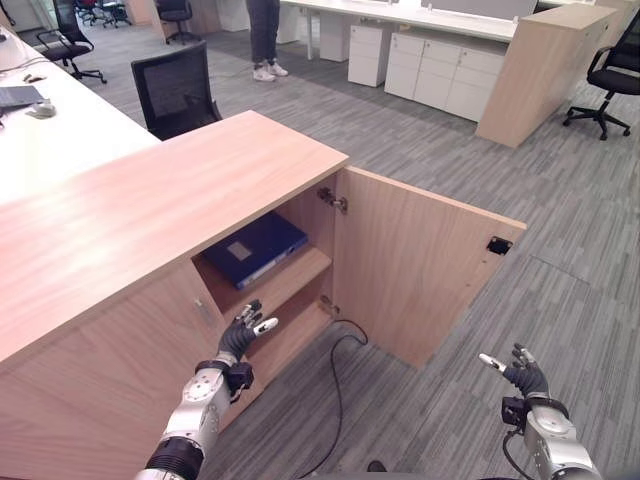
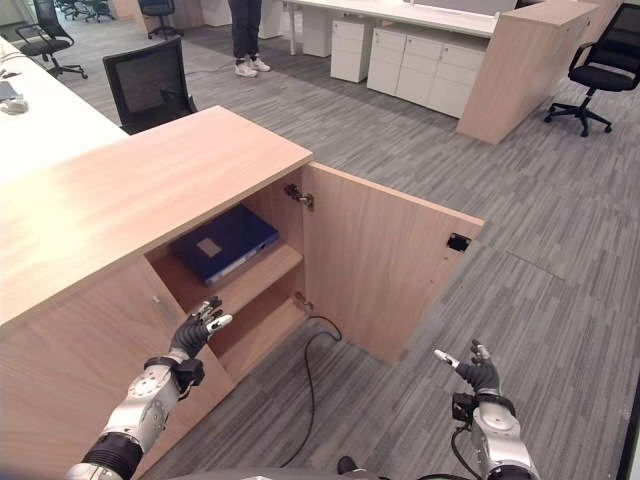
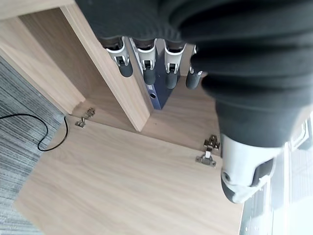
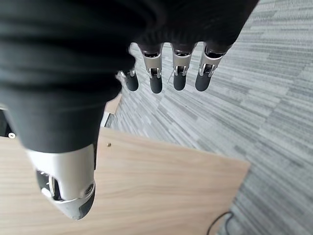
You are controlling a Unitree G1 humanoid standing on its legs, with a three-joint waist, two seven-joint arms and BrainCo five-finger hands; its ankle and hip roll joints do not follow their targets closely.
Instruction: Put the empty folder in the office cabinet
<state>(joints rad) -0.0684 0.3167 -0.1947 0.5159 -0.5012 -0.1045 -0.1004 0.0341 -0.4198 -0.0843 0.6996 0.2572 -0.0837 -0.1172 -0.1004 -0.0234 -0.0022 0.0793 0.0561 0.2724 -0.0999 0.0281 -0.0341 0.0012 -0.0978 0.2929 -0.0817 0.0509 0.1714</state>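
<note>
- The blue folder is seen lying flat on the upper shelf inside the open office cabinet, above and just beyond the left hand.
- The left hand is held with fingers straight and relaxed in front of the cabinet opening, below the shelf edge; nothing is gripped (the folder's spine is seen past the fingers in the left wrist view).
- The cabinet door is swung wide open, between the two hands.
- The right hand is held low over the grey carpet floor, well apart from the door, fingers spread and empty.
- Beyond the cabinet, far from both hands, a black office chair and a person's legs are seen.
- A white counter is found beyond the left hand.
</note>
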